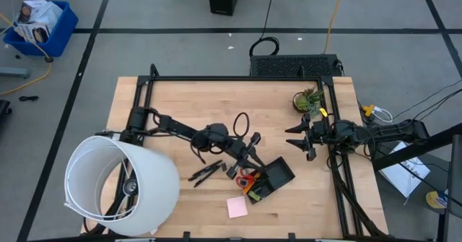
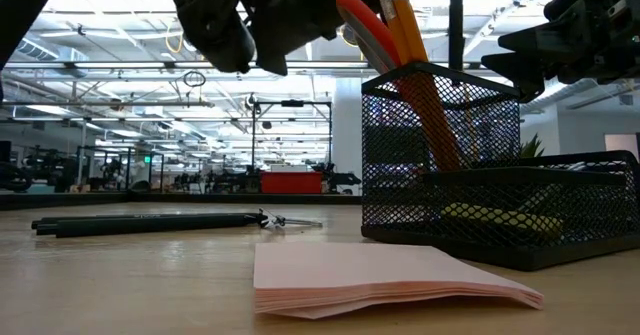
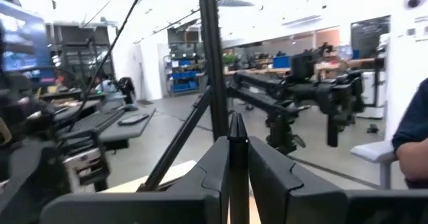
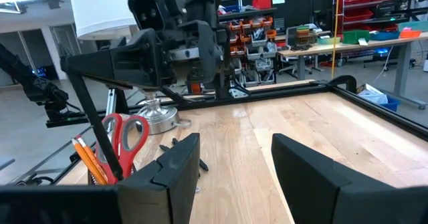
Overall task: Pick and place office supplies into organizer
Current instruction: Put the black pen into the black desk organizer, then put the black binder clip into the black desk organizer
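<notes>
The black mesh organizer (image 1: 280, 173) (image 2: 540, 215) stands at the table's near middle. Its tall cup (image 2: 440, 155) holds red-handled scissors (image 4: 127, 134) and orange pencils (image 2: 405, 20). My left gripper (image 1: 252, 149) (image 3: 237, 144) hovers just left of and above the cup, shut on a thin black pen (image 4: 97, 124). The pink pad (image 1: 237, 207) lies flat in front of the organizer. Two black pens (image 1: 206, 172) (image 2: 150, 222) lie on the table to its left. My right gripper (image 1: 296, 136) (image 4: 234, 154) waits open at the right, holding nothing. My left gripper pinches the black pen near its upper end (image 3: 237, 127) between its two fingers. The fingers come roughly level from the table's left and lie across the pen. The pen slants down from them beside the scissors; its lower end (image 4: 118, 172) goes out of sight behind my right gripper's finger.
A large white lampshade-like cylinder (image 1: 119, 188) lies at the near left corner. A small potted plant (image 1: 307, 99) stands at the far right. A black frame (image 1: 238, 78) runs along the table's far and side edges. Bare wood lies between the two grippers.
</notes>
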Robot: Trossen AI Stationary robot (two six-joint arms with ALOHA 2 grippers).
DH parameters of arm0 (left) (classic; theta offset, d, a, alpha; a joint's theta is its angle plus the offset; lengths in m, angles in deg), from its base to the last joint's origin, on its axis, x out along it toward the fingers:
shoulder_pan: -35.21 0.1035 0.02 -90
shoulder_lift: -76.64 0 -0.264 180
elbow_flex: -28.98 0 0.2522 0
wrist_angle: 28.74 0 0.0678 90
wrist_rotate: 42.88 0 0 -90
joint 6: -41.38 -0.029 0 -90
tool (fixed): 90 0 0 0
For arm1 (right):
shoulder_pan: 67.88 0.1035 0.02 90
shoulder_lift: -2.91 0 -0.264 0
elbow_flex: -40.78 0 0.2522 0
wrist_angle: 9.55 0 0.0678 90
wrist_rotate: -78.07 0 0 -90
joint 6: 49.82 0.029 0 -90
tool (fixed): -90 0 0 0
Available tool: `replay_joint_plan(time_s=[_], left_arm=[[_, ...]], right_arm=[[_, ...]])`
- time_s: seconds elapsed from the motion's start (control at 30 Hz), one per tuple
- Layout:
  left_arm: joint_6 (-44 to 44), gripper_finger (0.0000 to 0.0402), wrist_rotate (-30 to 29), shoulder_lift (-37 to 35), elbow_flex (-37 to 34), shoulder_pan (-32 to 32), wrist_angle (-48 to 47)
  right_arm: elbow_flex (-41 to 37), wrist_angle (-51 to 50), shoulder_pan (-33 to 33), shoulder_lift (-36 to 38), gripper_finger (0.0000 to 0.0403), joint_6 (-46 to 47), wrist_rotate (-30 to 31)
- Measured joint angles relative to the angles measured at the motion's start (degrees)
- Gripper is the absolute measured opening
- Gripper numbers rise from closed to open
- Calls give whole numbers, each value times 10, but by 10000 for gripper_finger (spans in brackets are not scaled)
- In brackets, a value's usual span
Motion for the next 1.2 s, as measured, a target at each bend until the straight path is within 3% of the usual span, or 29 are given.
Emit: replay_joint_plan(time_s=[0.83,1.03,1.2], left_arm=[[-3,63,13,24,0,-7,17],[97,63,-27,18,-1,4,5],[193,63,-36,14,-1,45,-60]], right_arm=[[0,0,0,0,183,0,0],[0,0,0,0,183,0,0],[0,0,0,0,183,0,0]])
